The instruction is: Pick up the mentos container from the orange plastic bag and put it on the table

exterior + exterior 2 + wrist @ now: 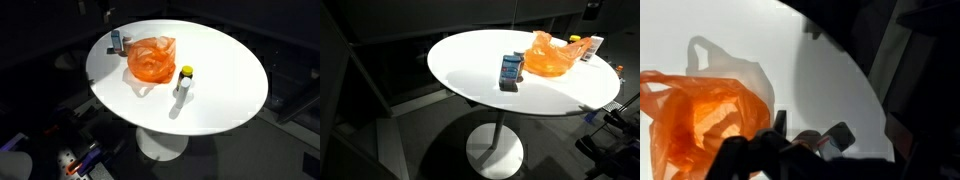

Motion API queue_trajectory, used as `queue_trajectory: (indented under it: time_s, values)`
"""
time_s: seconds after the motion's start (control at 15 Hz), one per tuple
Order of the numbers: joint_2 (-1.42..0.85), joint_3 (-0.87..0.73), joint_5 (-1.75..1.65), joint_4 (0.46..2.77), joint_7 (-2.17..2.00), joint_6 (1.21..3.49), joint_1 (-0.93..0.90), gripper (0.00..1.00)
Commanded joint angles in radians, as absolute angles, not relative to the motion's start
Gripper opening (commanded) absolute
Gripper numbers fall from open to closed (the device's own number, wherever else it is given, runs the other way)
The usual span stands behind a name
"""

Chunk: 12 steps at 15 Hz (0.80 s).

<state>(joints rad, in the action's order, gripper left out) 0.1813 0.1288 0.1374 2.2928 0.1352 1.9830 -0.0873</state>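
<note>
The orange plastic bag (150, 60) (546, 56) lies crumpled on the round white table (225, 95) (470, 65) in both exterior views. In the wrist view the bag (700, 125) fills the lower left over bare table (750, 40). My gripper (810, 130) rises from the bottom edge as a dark mass, just right of the bag. One dark finger (780, 121) stands beside the bag's edge, and the jaws look open and empty. The mentos container does not show; the bag's folds hide its inside. The arm is lost against the dark surroundings in both exterior views.
A dark bottle with a yellow cap (184, 84) stands near the table's middle. A small greyish and reddish thing (116, 42) sits at the rim behind the bag. A small blue-grey tub with a red band (825, 146) is close to my gripper. A bluish tub (511, 70) stands beside the bag.
</note>
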Motion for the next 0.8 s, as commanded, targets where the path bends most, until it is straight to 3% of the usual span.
queue_trajectory:
  time_s: [0.0, 0.47, 0.73]
  values:
    - [0.304, 0.122, 0.079, 2.339, -0.004, 1.873, -0.085, 1.00]
    - [0.426, 0.124, -0.008, 2.316, -0.152, 1.681, -0.064, 1.00]
    - [0.428, 0.121, -0.005, 2.318, -0.142, 1.679, -0.069, 1.00]
